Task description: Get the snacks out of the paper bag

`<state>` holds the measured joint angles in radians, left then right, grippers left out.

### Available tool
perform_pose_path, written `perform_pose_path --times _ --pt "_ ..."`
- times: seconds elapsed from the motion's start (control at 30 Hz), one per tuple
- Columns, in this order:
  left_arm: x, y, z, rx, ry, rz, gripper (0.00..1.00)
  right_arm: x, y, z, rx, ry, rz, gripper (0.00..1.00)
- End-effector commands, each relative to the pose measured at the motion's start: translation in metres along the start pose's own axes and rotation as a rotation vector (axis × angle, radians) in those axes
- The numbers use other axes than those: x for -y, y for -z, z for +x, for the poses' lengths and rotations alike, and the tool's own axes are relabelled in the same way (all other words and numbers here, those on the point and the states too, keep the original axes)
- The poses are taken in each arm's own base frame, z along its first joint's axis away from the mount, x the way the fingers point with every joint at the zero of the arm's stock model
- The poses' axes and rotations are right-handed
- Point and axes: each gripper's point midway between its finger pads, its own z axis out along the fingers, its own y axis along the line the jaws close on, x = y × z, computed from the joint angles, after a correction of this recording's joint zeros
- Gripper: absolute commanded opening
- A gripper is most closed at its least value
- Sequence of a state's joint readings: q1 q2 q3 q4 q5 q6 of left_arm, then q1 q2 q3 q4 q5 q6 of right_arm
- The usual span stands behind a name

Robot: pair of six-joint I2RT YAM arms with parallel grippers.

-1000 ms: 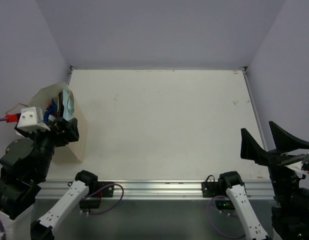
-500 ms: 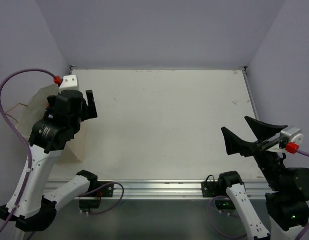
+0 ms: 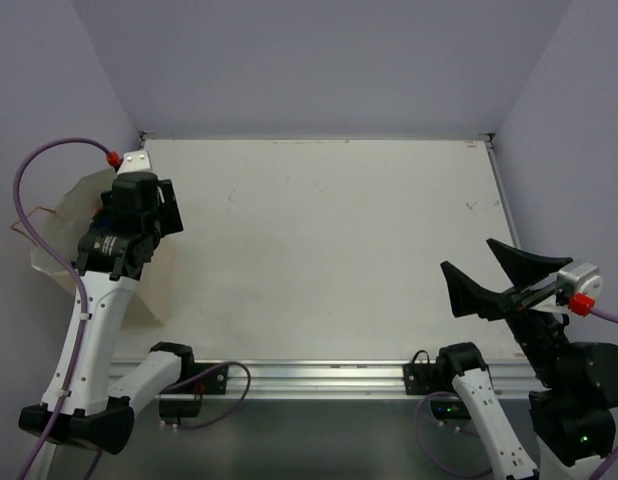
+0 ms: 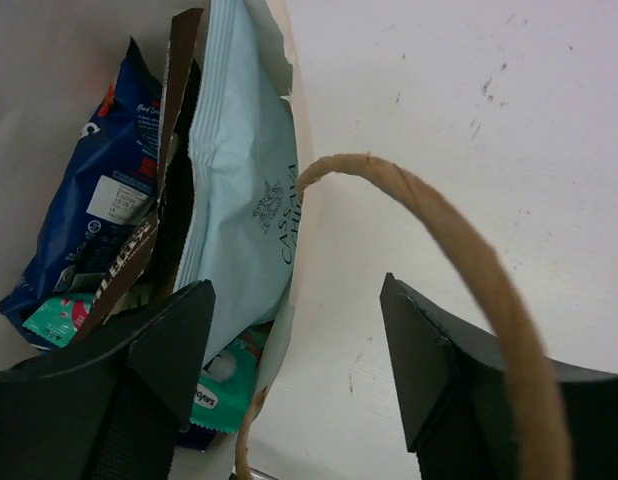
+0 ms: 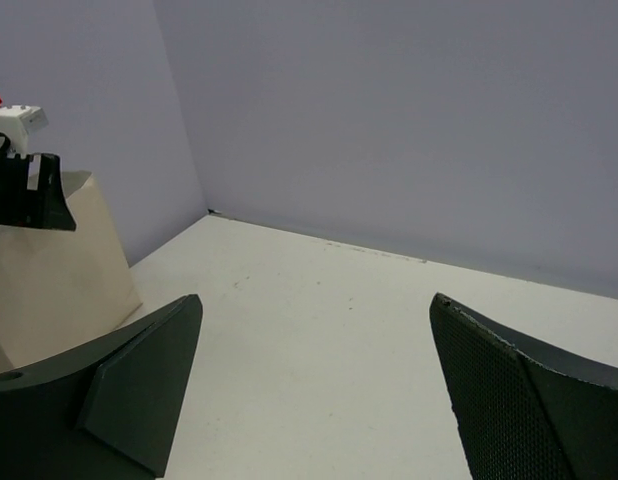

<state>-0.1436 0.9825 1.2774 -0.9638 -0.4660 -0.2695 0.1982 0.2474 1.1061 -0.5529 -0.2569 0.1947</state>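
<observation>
1. Tall kraft-paper bag (image 5: 49, 270): plain tan, unprinted. Its twisted paper handle (image 4: 459, 250) is the same tan.
2. Light blue foil packet (image 4: 239, 190): pale blue, fine ribbing along the top seal, dark lettering.
3. Dark blue foil packet (image 4: 84, 230): navy with a white label panel.
4. Brown foil packet (image 4: 177, 90): dark brown edge.
5. Teal foil packet (image 4: 227, 372): teal with white print.
6. Flat table top (image 3: 339, 250): off-white with faint dark specks.

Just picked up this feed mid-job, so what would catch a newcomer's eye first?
The paper bag at the left edge of the table, stuffed with snacks: a light blue packet against the rim, a dark blue one further in. The left gripper hovers open astride that rim, beside the handle. The right gripper hangs open over the table's right side.
</observation>
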Motion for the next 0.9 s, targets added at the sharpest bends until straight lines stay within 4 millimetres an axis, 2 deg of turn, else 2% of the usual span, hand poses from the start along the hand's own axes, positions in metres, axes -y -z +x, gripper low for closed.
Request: perform_pose_path --times 0.0,0.03,0.13,0.17,0.2,0.23,0.3,0.33,0.4,0.5,0.57,0.67,0.7,0.77,0.8,0.87 --pt "0.009 0.0 -0.014 0.064 0.026 0.064 0.72 -0.004 0.003 -0.006 0.028 -0.005 -0.017 0.99" --pt "0.009 -0.001 -0.013 0.061 0.024 0.063 0.65 -0.004 0.003 -0.005 0.03 -0.005 -0.019 0.99" --pt "0.013 -0.004 -0.013 0.053 0.013 0.077 0.53 -0.004 0.003 -0.005 0.031 -0.004 -0.02 0.99" --pt "0.015 -0.005 -0.013 0.052 0.012 0.082 0.44 -0.003 0.003 -0.004 0.03 -0.006 -0.017 0.99" --pt "0.018 -0.007 -0.013 0.046 0.009 0.09 0.4 -0.003 0.003 -0.004 0.031 -0.006 -0.016 0.99" --pt "0.019 -0.008 -0.015 0.052 0.012 0.094 0.28 -0.003 0.003 -0.004 0.031 -0.007 -0.015 0.99" --pt "0.025 -0.015 -0.015 0.036 0.003 0.105 0.19 -0.003 0.004 -0.005 0.036 -0.005 -0.013 0.99" --pt "0.028 -0.016 -0.017 0.041 0.004 0.115 0.1 -0.003 0.005 -0.006 0.039 -0.004 -0.014 0.99" --pt "0.036 -0.022 -0.017 0.026 -0.014 0.14 0.02 -0.002 0.006 -0.007 0.043 -0.002 -0.01 0.99" --pt "0.052 -0.028 -0.023 0.023 -0.036 0.209 0.0 -0.002 0.007 -0.009 0.049 0.004 -0.006 0.99" --pt "0.063 -0.026 -0.037 0.046 -0.04 0.259 0.0 -0.002 0.007 -0.009 0.049 0.005 -0.006 0.99" --pt "0.087 -0.029 -0.047 0.044 -0.053 0.365 0.0 -0.002 0.008 -0.011 0.057 0.007 -0.006 0.99" --pt "0.104 -0.026 -0.053 0.043 -0.062 0.437 0.0 -0.002 0.008 -0.01 0.054 0.006 -0.005 0.99" --pt "0.126 -0.026 -0.057 0.038 -0.086 0.493 0.0 -0.002 0.009 -0.01 0.052 0.007 -0.005 0.99" --pt "0.147 -0.013 -0.063 0.061 -0.121 0.537 0.0 -0.002 0.009 -0.01 0.054 0.009 -0.003 0.99" --pt "0.171 -0.001 -0.064 0.072 -0.161 0.576 0.0 0.0 0.01 -0.01 0.057 0.011 0.004 0.99"
